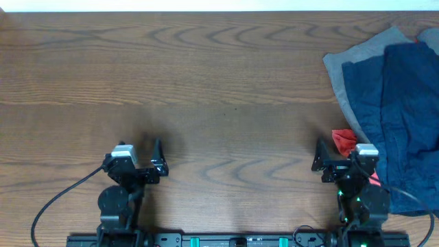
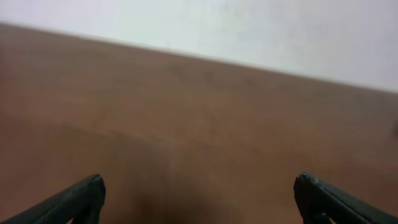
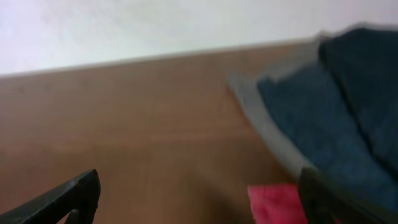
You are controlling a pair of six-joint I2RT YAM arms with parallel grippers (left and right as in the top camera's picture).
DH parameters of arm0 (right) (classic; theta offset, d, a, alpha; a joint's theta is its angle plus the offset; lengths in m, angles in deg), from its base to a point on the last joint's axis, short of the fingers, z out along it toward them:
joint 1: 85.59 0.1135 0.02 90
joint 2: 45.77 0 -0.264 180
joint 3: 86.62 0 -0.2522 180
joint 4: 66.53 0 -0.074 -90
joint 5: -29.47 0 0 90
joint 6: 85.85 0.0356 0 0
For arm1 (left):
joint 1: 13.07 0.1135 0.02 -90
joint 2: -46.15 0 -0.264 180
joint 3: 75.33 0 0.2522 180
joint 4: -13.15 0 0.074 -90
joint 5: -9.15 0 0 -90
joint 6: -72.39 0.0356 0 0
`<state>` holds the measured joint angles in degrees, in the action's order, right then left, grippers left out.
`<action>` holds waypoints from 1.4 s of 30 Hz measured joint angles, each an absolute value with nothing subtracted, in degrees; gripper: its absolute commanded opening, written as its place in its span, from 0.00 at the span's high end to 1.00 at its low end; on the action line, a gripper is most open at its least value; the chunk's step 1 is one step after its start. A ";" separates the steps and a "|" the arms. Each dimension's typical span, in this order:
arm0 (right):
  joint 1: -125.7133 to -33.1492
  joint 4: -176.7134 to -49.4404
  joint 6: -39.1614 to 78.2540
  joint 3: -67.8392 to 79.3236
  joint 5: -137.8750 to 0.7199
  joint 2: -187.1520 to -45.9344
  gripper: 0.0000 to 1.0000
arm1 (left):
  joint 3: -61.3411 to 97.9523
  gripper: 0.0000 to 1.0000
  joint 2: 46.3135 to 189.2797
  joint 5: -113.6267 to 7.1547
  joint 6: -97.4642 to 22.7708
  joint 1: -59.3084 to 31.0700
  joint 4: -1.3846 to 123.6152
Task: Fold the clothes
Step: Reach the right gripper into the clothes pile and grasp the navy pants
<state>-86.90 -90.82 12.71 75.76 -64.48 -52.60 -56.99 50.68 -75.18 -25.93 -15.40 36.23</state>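
Note:
A pile of clothes lies at the table's right side: dark navy pieces [image 1: 401,103], a grey piece [image 1: 343,65] under them, and a red piece [image 1: 343,139] at the pile's near-left corner. The right wrist view shows the navy cloth [image 3: 323,118], grey edge [image 3: 261,121] and red cloth [image 3: 273,204]. My right gripper [image 1: 337,156] [image 3: 199,199] is open and empty, just left of the pile, the red piece by its right finger. My left gripper [image 1: 140,154] [image 2: 199,199] is open and empty over bare table, far from the clothes.
The brown wooden table [image 1: 219,89] stretches between the arms and to the far edge. Black cables [image 1: 51,206] trail from the grippers toward the near edge. A pale wall runs behind the table [image 2: 249,25].

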 measured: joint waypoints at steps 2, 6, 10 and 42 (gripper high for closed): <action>-86.90 -93.22 12.73 72.94 -63.82 -56.32 0.01 | -54.37 0.02 53.55 -74.24 -25.99 -15.42 40.27; -86.90 -96.83 12.77 66.93 -62.18 -62.90 0.01 | -47.59 0.02 59.14 -73.37 -26.36 -15.40 44.49; -86.90 -102.20 12.88 59.32 -59.87 -71.75 0.01 | -38.24 0.02 66.27 -73.15 -26.39 -15.40 49.45; -102.68 -113.11 18.32 30.39 -37.03 -129.47 0.16 | -16.36 0.02 93.31 -72.23 -26.39 -15.40 73.10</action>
<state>-102.68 -113.11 18.32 30.39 -37.03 -129.47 -16.36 93.31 -72.23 -26.39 -15.40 73.10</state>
